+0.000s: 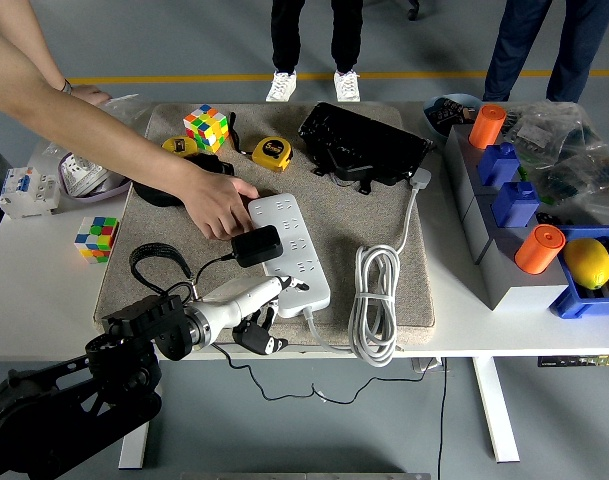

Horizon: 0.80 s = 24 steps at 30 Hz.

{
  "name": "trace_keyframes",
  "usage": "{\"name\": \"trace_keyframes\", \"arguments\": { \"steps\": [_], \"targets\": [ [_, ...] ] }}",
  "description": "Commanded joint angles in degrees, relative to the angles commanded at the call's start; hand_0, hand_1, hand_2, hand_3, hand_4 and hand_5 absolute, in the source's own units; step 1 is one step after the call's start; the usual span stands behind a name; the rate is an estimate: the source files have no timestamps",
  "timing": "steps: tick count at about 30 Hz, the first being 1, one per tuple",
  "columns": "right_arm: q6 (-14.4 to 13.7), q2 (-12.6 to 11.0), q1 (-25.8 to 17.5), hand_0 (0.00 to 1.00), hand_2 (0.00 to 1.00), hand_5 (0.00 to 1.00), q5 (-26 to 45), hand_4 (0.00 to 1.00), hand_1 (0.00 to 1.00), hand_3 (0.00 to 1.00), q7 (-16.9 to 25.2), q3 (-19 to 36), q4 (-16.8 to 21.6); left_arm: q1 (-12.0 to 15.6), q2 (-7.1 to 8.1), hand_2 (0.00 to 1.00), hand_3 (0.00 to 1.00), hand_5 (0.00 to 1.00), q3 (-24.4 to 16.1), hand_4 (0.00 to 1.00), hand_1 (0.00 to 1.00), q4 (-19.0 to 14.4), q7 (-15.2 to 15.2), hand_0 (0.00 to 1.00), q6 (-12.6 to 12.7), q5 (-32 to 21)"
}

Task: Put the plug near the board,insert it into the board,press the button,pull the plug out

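Observation:
The white power strip [296,252] lies on the beige mat, running from the middle toward the near edge. A black plug adapter [256,245] sits on the strip's left side, its black cord trailing left. My left hand [264,318] hangs at the mat's near edge, just left of the strip's near end. Its index finger is stretched out onto the strip's near end, the others are curled, and it holds nothing. A person's hand [217,205] reaches in from the upper left and rests on the strip's far end. My right arm is out of view.
A coiled white cable [376,300] lies right of the strip. Behind are a Rubik's cube [206,127], a yellow tape measure [271,152] and a black bag [364,140]. A small cube [96,237] sits left of the mat. Blue bins, orange cylinders [539,248] and a lemon [587,263] crowd the right.

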Motion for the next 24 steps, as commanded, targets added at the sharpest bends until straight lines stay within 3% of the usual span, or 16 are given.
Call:
{"name": "trace_keyframes", "arguments": {
  "steps": [13, 24],
  "targets": [
    [0.02, 0.06, -0.07, 0.605, 0.569, 0.229, -0.03, 0.704, 0.611, 0.542, 0.01, 0.12, 0.01, -0.07, -0.19, 0.163, 0.892, 0.002, 0.02, 0.788, 0.11, 1.61, 0.68, 0.053, 0.28, 1.27],
    [0.0, 0.08, -0.11, 0.608, 0.568, 0.229, -0.1, 0.704, 0.611, 0.541, 0.11, 0.32, 0.04, -0.12, 0.23, 0.165, 0.884, 0.002, 0.2, 0.79, 0.112, 1.05, 1.72, 0.053, -1.4, 0.95]
  ]
}}
